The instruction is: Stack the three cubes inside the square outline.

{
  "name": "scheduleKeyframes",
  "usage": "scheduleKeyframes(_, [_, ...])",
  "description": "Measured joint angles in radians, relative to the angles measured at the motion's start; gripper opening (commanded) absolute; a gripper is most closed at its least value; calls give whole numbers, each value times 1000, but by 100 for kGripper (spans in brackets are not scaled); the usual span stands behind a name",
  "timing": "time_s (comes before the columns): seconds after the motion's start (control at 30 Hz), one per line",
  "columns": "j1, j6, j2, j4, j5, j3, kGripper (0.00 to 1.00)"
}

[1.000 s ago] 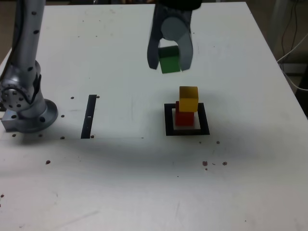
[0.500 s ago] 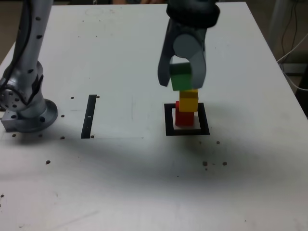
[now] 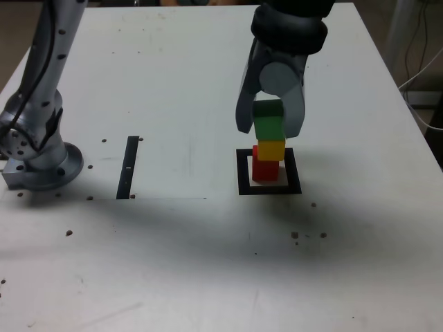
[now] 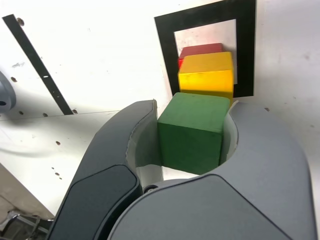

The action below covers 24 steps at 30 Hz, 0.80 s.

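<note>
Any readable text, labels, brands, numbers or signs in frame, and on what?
None readable in either view.
Green, yellow and red matte cubes: no marks on visible faces.
Flat black square outline: no text.
Grey curved gripper: no lettering visible.
Narrow black straight strip: small light mark, too small to read as anything.

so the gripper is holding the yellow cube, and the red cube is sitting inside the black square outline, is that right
Not quite: the gripper is holding the green cube, as the wrist view shows; the yellow cube is on the red one. The rest is right: the red cube sits inside the black square outline.
</note>
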Motion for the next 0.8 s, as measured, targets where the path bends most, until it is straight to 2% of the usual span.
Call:
scheduleKeyframes(0.17, [5, 0, 13, 0, 13, -6, 31])
scheduleKeyframes(0.23, [10, 1, 16, 0, 16, -6, 37])
scheduleKeyframes(0.3, [15, 9, 17, -1, 15, -6, 52])
scheduleKeyframes(0.4, [22, 27, 25, -4, 9, -6, 79])
scheduleKeyframes(0.47, [24, 35, 29, -6, 6, -6, 91])
scheduleKeyframes(0.57, [25, 37, 29, -6, 6, -6, 95])
scheduleKeyframes(0.8, [28, 38, 29, -6, 6, -2, 96])
